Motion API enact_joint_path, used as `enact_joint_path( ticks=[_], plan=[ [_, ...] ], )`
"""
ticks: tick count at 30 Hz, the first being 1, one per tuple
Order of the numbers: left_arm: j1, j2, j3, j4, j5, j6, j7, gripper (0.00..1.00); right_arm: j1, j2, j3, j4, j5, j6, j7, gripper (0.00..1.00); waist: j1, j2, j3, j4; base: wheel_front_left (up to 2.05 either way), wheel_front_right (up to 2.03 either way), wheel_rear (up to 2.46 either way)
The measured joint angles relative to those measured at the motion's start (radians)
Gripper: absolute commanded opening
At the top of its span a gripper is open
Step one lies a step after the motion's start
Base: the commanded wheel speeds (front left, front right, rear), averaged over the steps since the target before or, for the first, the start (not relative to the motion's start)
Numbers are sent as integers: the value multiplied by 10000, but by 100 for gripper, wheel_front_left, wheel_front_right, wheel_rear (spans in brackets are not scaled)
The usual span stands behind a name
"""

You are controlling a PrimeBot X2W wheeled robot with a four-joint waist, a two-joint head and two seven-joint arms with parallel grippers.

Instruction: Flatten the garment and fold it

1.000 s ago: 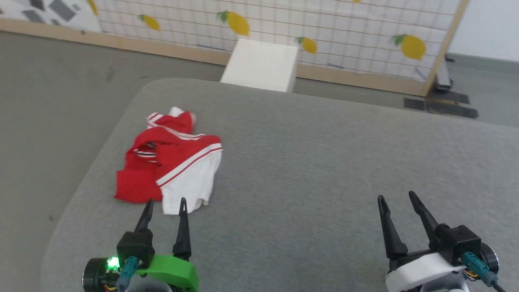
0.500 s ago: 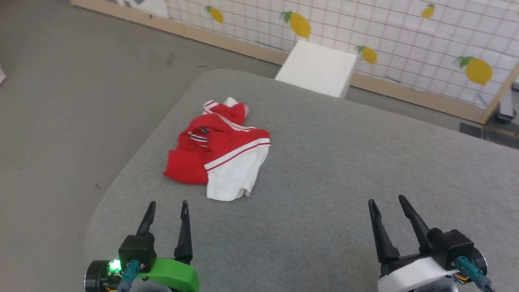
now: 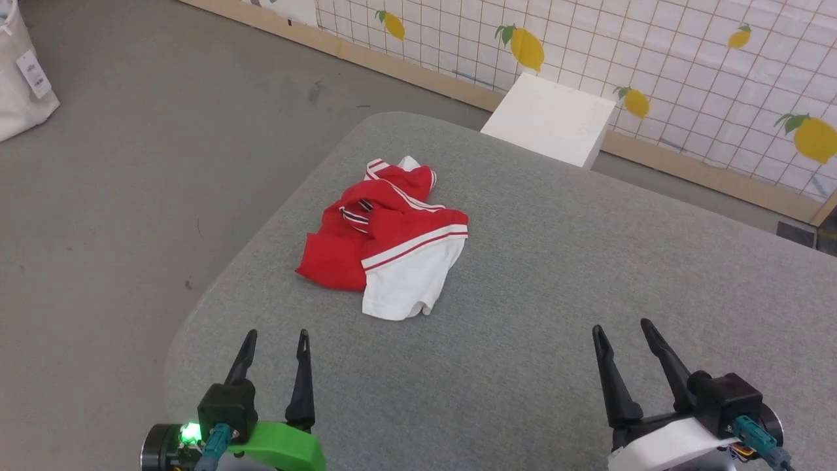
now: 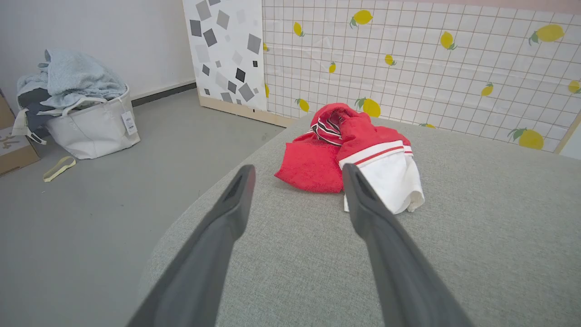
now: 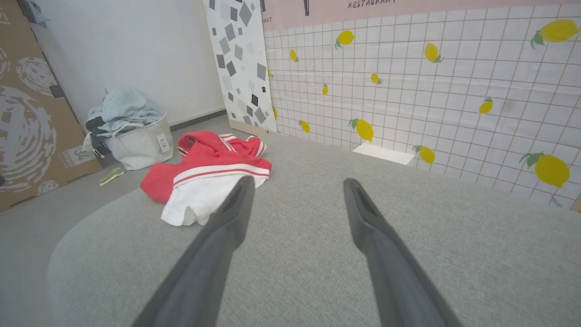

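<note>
The garment [image 3: 386, 242] lies crumpled in a heap on the grey table [image 3: 556, 275], near its left edge. It is red with a white sleeve and red-and-white striped trim; its lettering is hidden. The left wrist view has the garment [image 4: 354, 154] just beyond my fingertips, and the right wrist view shows the garment [image 5: 204, 175] off to the left. My left gripper [image 3: 276, 337] stands open at the table's near left, short of the heap and holding nothing. My right gripper [image 3: 621, 327] stands open at the near right, far from the cloth.
A white box [image 3: 549, 121] stands on the floor behind the table, before a tiled lemon-print panel [image 3: 654, 59]. A white laundry bag [image 4: 91, 122] full of clothes sits on the floor to the left, beside a cardboard box [image 5: 32, 104].
The head camera has turned left and tilted, so the table and garment sit further right in the picture. Both grippers stay open at the same height.
</note>
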Motion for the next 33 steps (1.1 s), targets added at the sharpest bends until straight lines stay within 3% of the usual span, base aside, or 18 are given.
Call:
enact_joint_path(
  ticks=[9, 19, 26, 31, 33],
  plan=[
    [44, -2, 127, 113, 8, -86, -27, 100, 94, 0, 31, 15, 92, 0, 0, 100, 0, 0, -68, -26, 0, 0, 0],
    [-746, 297, -520, 1127, -46, -1080, -12, 100, 65, 2, -102, -142, -238, 0, -2, 100, 0, 0, 463, -239, 0, 0, 0],
    [-3318, 1567, -1383, 1423, -535, -1503, 1613, 100, -498, 4, -115, -493, -792, 0, -4, 100, 0, 0, 1289, -769, 0, 0, 0],
    [-5454, 3181, -3258, 1651, -2374, -1536, 3382, 100, -639, 4, -50, -577, -997, 0, -8, 100, 1, 0, 1959, -1352, 0, 0, 0],
    [-6150, 3745, -3461, 1804, -3087, -1540, 3860, 100, -763, 6, 23, -593, -1083, 0, -8, 100, 1, 0, 2171, -1625, 0, 0, 0]
  ],
)
